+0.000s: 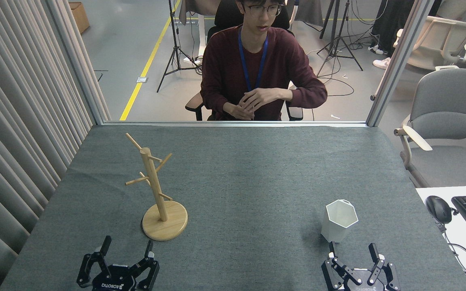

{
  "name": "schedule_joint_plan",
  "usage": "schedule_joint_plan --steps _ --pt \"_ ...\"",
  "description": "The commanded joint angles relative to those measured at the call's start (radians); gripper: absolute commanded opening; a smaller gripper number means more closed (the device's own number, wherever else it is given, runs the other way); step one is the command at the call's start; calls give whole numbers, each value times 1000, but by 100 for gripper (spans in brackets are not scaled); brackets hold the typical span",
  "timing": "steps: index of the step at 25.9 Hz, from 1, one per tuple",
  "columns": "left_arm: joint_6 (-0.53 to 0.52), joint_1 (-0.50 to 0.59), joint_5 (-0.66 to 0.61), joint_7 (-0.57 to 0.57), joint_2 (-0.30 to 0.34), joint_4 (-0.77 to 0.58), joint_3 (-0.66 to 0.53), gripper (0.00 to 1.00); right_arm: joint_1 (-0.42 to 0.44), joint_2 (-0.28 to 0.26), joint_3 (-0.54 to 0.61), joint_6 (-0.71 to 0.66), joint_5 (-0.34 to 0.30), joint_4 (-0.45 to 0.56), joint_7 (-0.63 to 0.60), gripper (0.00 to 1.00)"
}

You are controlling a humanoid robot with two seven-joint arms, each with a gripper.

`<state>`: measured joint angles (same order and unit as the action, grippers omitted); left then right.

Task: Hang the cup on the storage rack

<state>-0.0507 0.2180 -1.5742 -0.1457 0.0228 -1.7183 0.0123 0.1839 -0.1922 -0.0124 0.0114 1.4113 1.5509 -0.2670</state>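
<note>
Grey felt covers the bench (pixel 233 169) from the near edge to the metal rail at the back, where a person (pixel 257 68) sits with hands folded, well clear of the work. Down at the near edge, the right jaws (pixel 353 252) stand spread and empty, fingers pointing up the bench. And look where they point: the cup (pixel 339 220) sits just beyond them, almost dead ahead, a touch toward the left finger, which reaches close to its base. It stands upright, hexagonal mouth open to the ceiling, long axis vertical, narrowing toward the foot. A small nub shows at the far rim, probably the hanging tab, though from here the hole cannot be made out.

Over on the other side, the left jaws (pixel 127 248) are likewise released, holding nothing. Just beyond them and a little to the right stands the storage rack (pixel 158 190), pole upright on its round disc, pegs slanting up and outward, all bare.

So the split is plain: right arm nearest the cup, left arm nearest the rack, and the two objects well apart across the bench. My read is the right arm takes the cup with a short push forward, then carries it leftward to a peg.
</note>
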Motion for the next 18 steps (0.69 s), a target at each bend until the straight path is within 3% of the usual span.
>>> schedule_joint_plan --steps 1,6,13,18 --pt "0 -2 0 0 0 3 0 99 0 -1 0 1 0 0 0 98" --pt "2 1 0 -11 -3 2 0 99 -8 -4 0 6 3 -18 0 98" --pt "6 4 0 -11 -3 -1 0 99 -141 -6 0 7 2 -227 -1 98" --pt "8 8 2 -12 -1 -1 -6 99 -179 -10 0 7 0 -272 -1 98"
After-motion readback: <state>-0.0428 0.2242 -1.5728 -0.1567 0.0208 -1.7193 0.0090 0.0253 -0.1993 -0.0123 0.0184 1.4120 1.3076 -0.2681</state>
